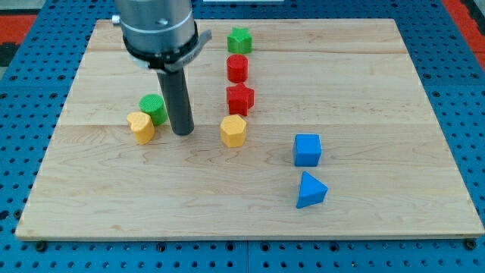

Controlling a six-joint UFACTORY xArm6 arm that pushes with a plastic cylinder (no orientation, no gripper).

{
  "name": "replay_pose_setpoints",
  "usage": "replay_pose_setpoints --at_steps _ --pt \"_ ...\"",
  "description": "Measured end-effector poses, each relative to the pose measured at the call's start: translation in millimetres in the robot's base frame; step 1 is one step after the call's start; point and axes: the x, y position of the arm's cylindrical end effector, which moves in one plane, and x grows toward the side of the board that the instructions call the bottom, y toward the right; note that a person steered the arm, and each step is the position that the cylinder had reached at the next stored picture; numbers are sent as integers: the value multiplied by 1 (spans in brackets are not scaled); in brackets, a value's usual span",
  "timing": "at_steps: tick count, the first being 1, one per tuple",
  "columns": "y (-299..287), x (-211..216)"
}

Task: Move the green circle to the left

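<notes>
The green circle (154,108) sits on the wooden board (379,91) at the view's left, touching a yellow block (141,127) just below and left of it. My tip (182,132) is on the board just to the right of the green circle, close beside it; I cannot tell whether it touches. The rod rises from the tip to the grey arm end (157,30) at the view's top.
A green star block (239,39), a red round block (238,68), a red star block (240,98) and a yellow hexagon block (233,130) form a column right of the tip. A blue cube (307,149) and blue triangle (311,190) lie lower right.
</notes>
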Motion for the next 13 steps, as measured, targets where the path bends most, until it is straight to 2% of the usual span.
replay_pose_setpoints --at_steps 1,4,7,13 --pt "0 -2" --pt "-17 -41" --pt "-42 -45" --pt "-42 -50"
